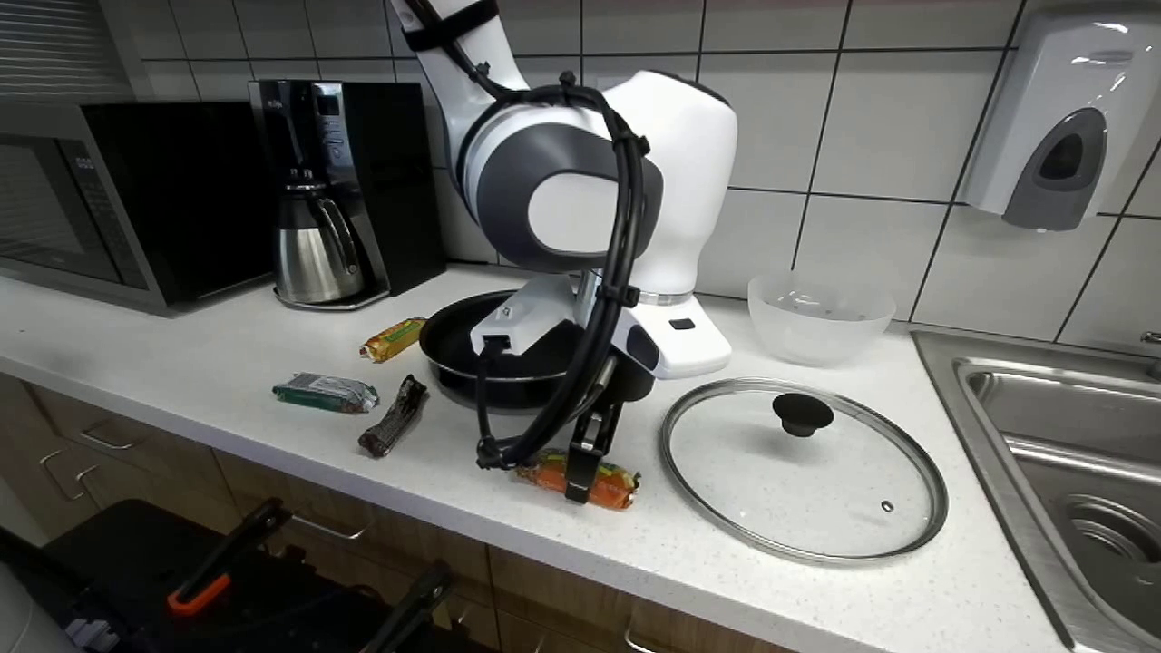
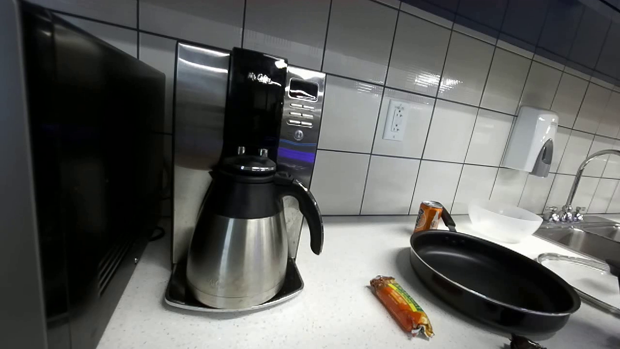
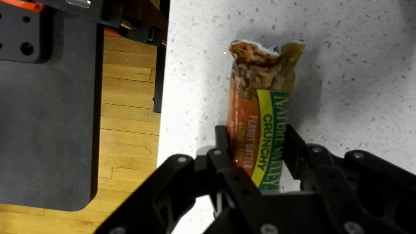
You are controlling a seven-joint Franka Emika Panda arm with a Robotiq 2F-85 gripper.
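White arm (image 1: 685, 163) – dark grey joint ring (image 1: 506, 195) around a white disc (image 1: 571, 215), thick black cables (image 1: 627, 199) tied alongside – and a black gripper (image 3: 256, 143), its round screws (image 3: 358, 155) seemingly silver, though blurred.

Bar wrapper (image 3: 247, 130): glossy plastic film, crinkled at one end
Gripper (image 3: 256, 139): matt, smooth
Pan (image 2: 484, 276): smooth, softly glossy
Lid (image 1: 803, 481): clear glass, shiny metal rim (image 1: 941, 499)
Bowl (image 2: 503, 223): frosted, translucent, plastic-looking
Carafe (image 2: 237, 259): brushed metal, matt plastic handle (image 2: 312, 218)
Sink (image 1: 989, 453): metal, satin finish
Wall tiles (image 2: 348, 116): smooth, glossy
Counter (image 3: 357, 81): smooth, stone-like
Floor (image 3: 130, 97): polished wooden boards
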